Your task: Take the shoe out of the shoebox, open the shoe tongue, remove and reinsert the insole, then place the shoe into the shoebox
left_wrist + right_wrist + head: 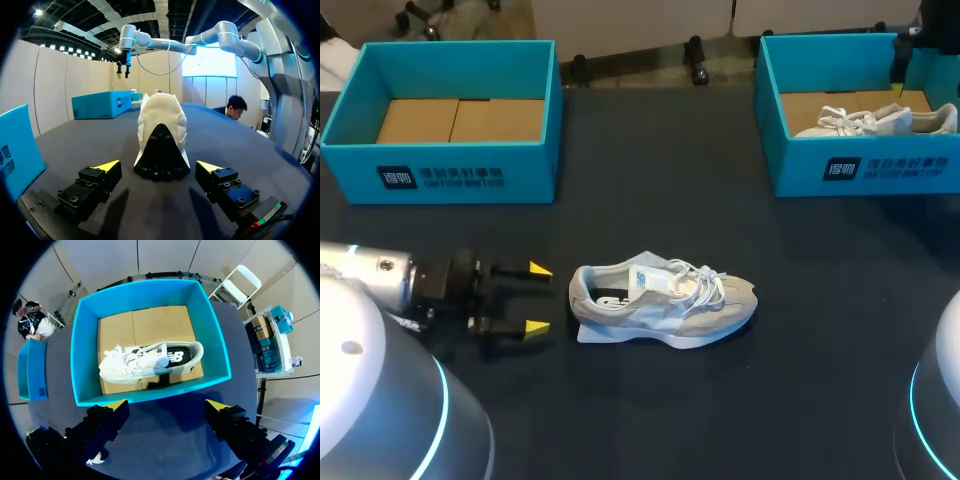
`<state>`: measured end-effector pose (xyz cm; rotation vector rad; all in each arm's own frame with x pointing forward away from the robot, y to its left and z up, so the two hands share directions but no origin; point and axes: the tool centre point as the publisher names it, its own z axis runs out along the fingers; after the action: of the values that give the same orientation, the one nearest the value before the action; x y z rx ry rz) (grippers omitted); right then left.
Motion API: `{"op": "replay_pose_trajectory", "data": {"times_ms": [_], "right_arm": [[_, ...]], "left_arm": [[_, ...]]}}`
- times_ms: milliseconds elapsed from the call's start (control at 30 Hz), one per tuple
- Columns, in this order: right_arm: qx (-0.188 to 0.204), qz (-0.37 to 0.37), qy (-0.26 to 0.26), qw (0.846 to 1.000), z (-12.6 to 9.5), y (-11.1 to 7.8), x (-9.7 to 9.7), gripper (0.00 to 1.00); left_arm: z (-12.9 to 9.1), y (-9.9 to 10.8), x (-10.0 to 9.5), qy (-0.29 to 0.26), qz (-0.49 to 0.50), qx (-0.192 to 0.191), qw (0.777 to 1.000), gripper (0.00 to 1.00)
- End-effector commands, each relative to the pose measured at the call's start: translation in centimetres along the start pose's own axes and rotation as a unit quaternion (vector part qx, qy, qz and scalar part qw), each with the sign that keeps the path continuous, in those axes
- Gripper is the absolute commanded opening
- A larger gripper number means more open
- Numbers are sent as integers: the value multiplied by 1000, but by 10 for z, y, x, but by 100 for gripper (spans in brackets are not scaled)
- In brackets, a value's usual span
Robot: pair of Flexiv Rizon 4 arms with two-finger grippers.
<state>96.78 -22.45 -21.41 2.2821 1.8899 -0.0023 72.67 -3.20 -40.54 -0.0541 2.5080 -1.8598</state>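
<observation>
1. The grey and white laced sneaker [665, 305] is out of its box. It stands upright on the dark bench [650, 200], with its heel towards the left arm [380, 280] and its toe pointing to the right.
2. The left arm lies low over the bench. Its jaws are spread and hold nothing, and they are just short of the heel, one to each side of it.
3. The right arm [225, 40] hangs above the right teal cardboard shoebox [860, 170], where a second white sneaker [145, 360] lies. Its jaws are also spread and hold nothing.
4. The left teal cardboard shoebox [440, 175] shows only its brown floor.
5. I think the main risk is a push. If the jaws come in too low or off centre, they could shove the light sneaker along the bench or tip it on its side.
6. The heel collar looks soft, so a hard squeeze there could fold it and trap the insole.
7. The laces look tight, so the tongue may resist and the whole sneaker may lift.
</observation>
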Motion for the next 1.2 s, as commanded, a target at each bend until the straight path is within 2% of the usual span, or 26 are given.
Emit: {"op": "replay_pose_trajectory", "data": {"times_ms": [33, 833, 1200], "right_arm": [[-1, 0, 0, 1000, 0, -1, 0, 100], [-1, 0, 0, 1000, 0, -1, 0, 100], [-1, 0, 0, 1000, 0, -1, 0, 100]], "left_arm": [[12, 0, 0, -4, 0, 1, 1000, 100], [55, -18, 5, 9, 5, 11, 1000, 100], [75, -16, 5, 13, 9, 8, 1000, 100]]}}
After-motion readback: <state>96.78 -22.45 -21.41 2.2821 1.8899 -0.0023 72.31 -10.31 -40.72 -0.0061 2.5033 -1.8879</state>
